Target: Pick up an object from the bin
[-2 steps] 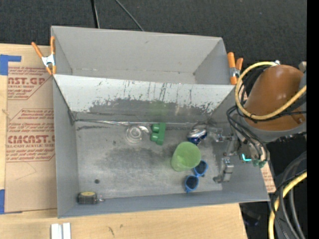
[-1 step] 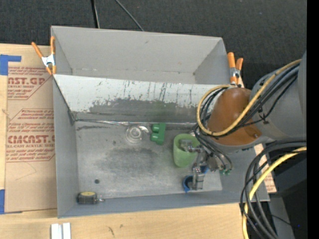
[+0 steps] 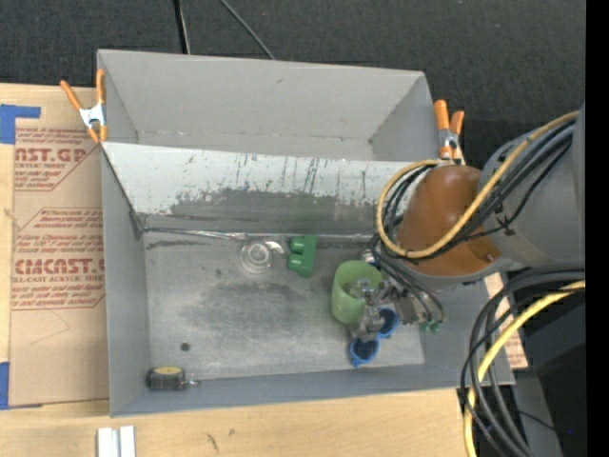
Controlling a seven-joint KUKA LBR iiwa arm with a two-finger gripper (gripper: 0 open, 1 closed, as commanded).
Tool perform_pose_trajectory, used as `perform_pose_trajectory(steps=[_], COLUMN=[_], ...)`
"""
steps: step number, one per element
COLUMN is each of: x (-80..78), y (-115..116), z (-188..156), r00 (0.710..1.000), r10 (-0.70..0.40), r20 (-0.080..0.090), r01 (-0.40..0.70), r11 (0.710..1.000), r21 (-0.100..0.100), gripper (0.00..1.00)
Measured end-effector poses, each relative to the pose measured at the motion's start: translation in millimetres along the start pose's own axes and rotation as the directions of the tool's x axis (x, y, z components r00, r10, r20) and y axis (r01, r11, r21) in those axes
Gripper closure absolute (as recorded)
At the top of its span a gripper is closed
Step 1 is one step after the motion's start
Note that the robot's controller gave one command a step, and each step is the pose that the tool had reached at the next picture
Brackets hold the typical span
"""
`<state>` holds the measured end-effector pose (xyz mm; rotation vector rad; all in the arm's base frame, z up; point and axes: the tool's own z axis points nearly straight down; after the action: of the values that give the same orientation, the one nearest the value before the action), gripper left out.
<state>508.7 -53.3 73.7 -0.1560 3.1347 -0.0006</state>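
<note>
Camera view:
- Grey metal bin (image 3: 257, 103): seen from above, with a scuffed and streaked floor. The loose things are spread thinly rather than heaped.
- Gripper (image 3: 373, 314): reached in from the right and set low over the right front part of the floor. Whether it is spread or pressed together cannot be told, as its tip is crowded by the things around it.
- Light green cup (image 3: 347, 291): found just left of the gripper and seemingly touching it. It is the nearest thing.
- Small blue object (image 3: 363, 353): placed just in front of the gripper, near the front wall. Its shape is not made out.
- Dark green block (image 3: 302, 254): located near the back wall, left of the cup.
- Clear round item (image 3: 257, 254): laid just beside the block, on its left.
- Small black and yellow item (image 3: 164, 379): lodged in the left front corner, well apart from the rest.
- Orange cover (image 3: 440, 219): fixed on the wrist, ringed by looped yellow and black cables (image 3: 388, 219).
</note>
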Motion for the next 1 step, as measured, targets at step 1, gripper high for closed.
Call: perform_pose_trajectory(steps=[1], x=[8.7], y=[-8.9], z=[-107.2], r00=[0.999], r10=[0.034], r20=[0.005], r01=[-0.034], r11=[0.999], r21=[0.001], gripper=[1.0])
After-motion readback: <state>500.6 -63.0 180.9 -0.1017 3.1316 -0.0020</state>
